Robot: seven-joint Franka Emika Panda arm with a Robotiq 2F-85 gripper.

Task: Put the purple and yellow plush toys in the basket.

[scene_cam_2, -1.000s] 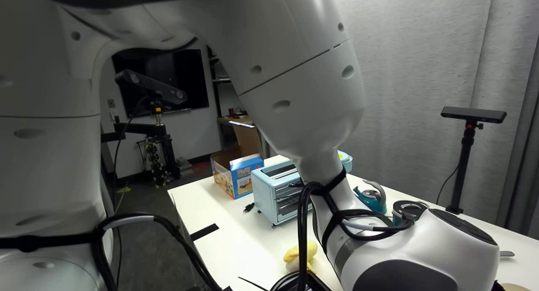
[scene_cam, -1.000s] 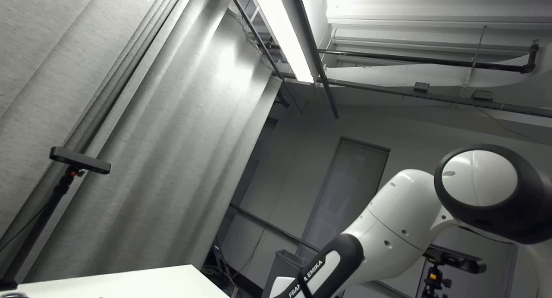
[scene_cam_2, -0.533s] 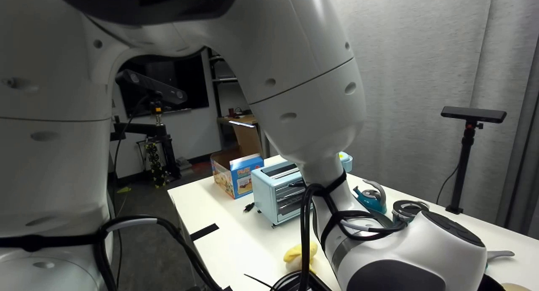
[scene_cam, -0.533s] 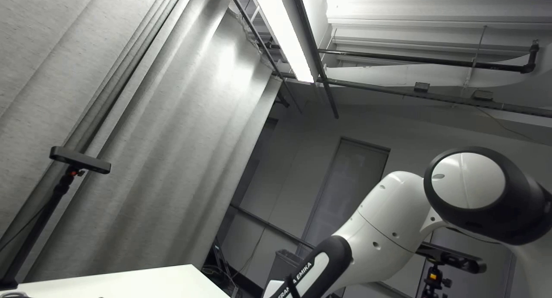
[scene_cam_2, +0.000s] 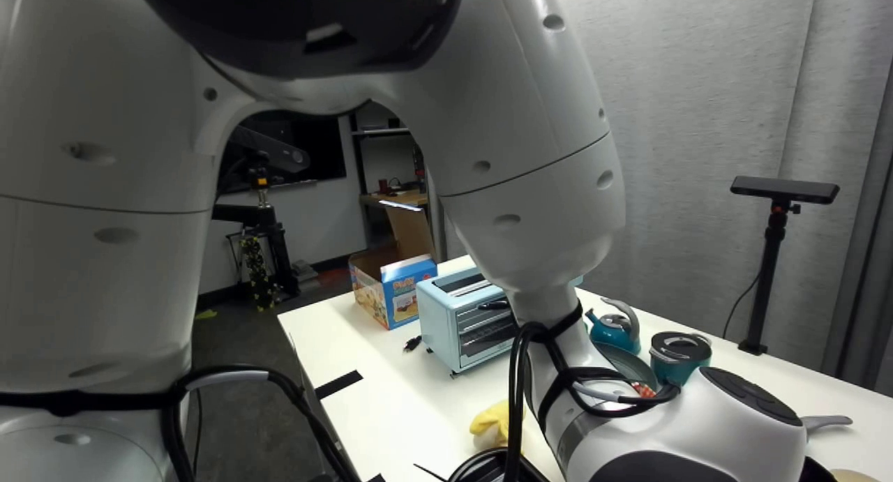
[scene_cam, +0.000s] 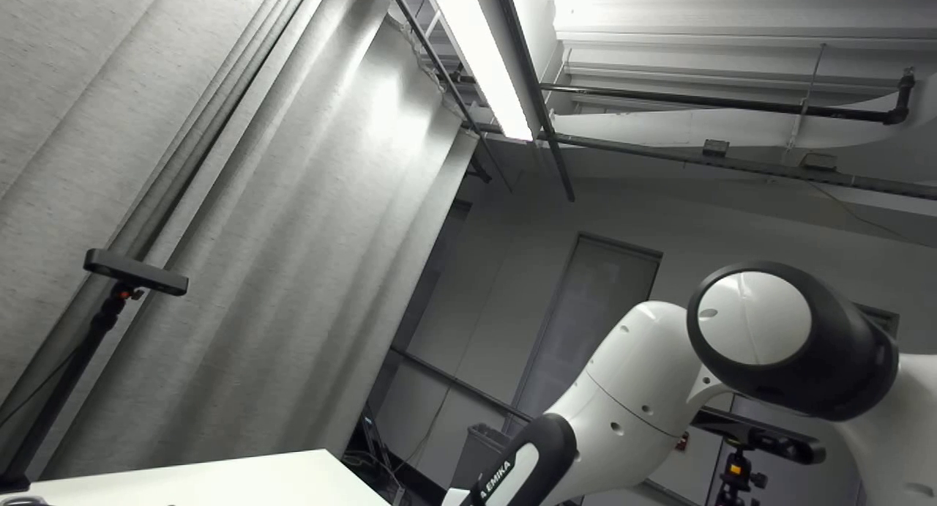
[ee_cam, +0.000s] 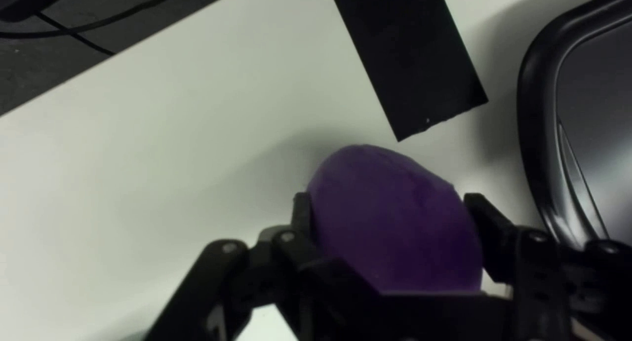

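as my arm [scene_cam: 622,411] runs past the bottom edge in an exterior view, i spot the yellow plush toy [scene_cam_2: 490,420] on the table [scene_cam_2: 411,405] in an exterior view; wrist view, my jaws stand well apart, closing on the purple plush toy [ee_cam: 390,222] beside a black container [ee_cam: 538,109].

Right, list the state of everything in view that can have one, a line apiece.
Purple toy: between the fingers
Fingers: closing on it
Yellow toy: lying on the table
Box: open, flap raised
Oven: door looks shut
Plug: unplugged, on the table
Kettle: upright
Pot: lid on
Screen: dark
Light: lit
Curtain: drawn
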